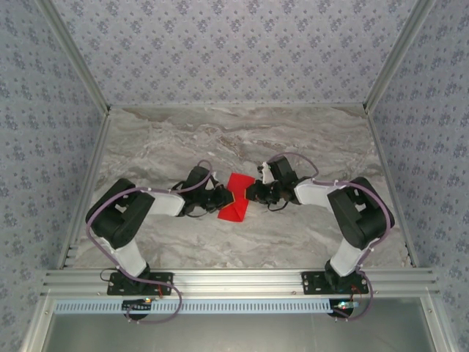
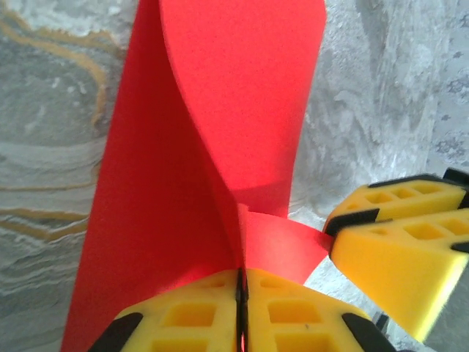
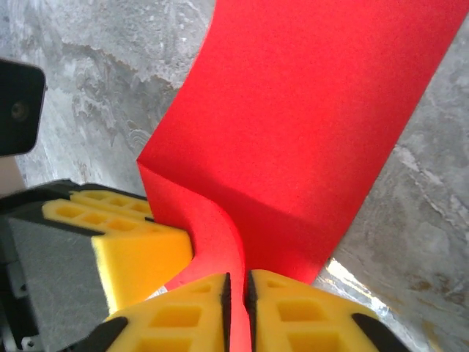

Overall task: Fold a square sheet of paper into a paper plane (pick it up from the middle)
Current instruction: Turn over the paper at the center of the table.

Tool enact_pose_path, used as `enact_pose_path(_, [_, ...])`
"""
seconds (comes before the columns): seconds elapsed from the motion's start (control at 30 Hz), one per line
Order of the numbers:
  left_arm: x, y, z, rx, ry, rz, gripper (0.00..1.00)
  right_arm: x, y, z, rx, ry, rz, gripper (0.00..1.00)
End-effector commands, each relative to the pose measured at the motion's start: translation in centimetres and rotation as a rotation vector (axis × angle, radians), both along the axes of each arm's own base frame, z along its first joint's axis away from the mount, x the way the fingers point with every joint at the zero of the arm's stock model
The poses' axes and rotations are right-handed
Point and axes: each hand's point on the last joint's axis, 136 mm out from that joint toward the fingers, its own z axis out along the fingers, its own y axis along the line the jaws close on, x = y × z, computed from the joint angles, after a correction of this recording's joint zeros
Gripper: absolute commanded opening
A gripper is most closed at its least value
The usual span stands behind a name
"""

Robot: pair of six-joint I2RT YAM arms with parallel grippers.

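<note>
Two arms lean in over a grey marble table (image 1: pixel 242 132). The left arm (image 1: pixel 139 213) and the right arm (image 1: pixel 344 202) are each bent at the elbow with the forearm angled inward, and they meet wrist to wrist near the tabletop's middle. Bare marble lies open on every side, and the patterned walls and metal frame rails are well apart from the work.

Between the wrists sits the square sheet of paper (image 1: pixel 236 198), bright red and partly folded. Its long axis runs roughly from the far side toward the near edge, and it buckles into a raised curl between the grippers.

The left gripper (image 2: pixel 240 273) has its yellow fingers pressed together on the sheet's left side. The right gripper (image 3: pixel 236 277) has paper running through a narrow slit between its fingers, and whether it pinches is unclear.
</note>
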Motion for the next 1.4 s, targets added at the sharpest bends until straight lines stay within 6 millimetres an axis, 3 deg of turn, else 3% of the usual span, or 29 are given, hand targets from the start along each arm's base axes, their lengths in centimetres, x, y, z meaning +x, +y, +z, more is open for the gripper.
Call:
enact_pose_path(0.0, [1.2,-0.5,1.7,-0.009,-0.063,-0.017,0.06,0.4,-2.0,1.2,-0.081,-0.041,-0.059,0.37])
enact_pose_path(0.13, [1.2,0.7,3.2,0.1,-0.109,-0.035,0.04,0.8,-5.1,3.7,-0.202,-0.15,-0.132,0.61])
enact_pose_path(0.2, [1.1,2.1,3.7,0.217,-0.121,-0.037,0.04,1.0,-6.7,5.0,-0.258,-0.206,-0.176,0.68])
enact_pose_path(0.37, [0.7,6.1,7.4,0.561,-0.185,-0.076,0.04,1.2,-10.3,7.9,-0.34,-0.308,-0.294,0.9])
enact_pose_path(0.53, [1.2,10.6,12.7,0.828,-0.281,-0.063,0.04,1.0,-12.4,9.4,-0.363,-0.349,-0.362,1.0])
enact_pose_path(0.67, [2.1,14.1,16.8,1.08,-0.389,-0.016,0.04,0.8,-13.7,9.6,-0.389,-0.355,-0.403,1.0])
enact_pose_path(0.8, [2.9,16.7,18.5,1.353,-0.45,0.018,0.04,0.5,-14.8,9.2,-0.413,-0.338,-0.446,1.0])
enact_pose_path(0.93, [3.6,16.6,16.9,1.54,-0.451,-0.008,0.04,0.4,-15.9,8.6,-0.426,-0.298,-0.503,1.0])
enact_pose_path(1.17, [4.2,11.7,9.6,1.647,-0.445,-0.162,0.04,0.0,-16.8,7.2,-0.428,-0.212,-0.539,1.0])
enact_pose_path(1.37, [3.1,7.0,4.6,1.528,-0.41,-0.248,0.04,-0.4,-17.2,6.6,-0.437,-0.184,-0.538,1.0])
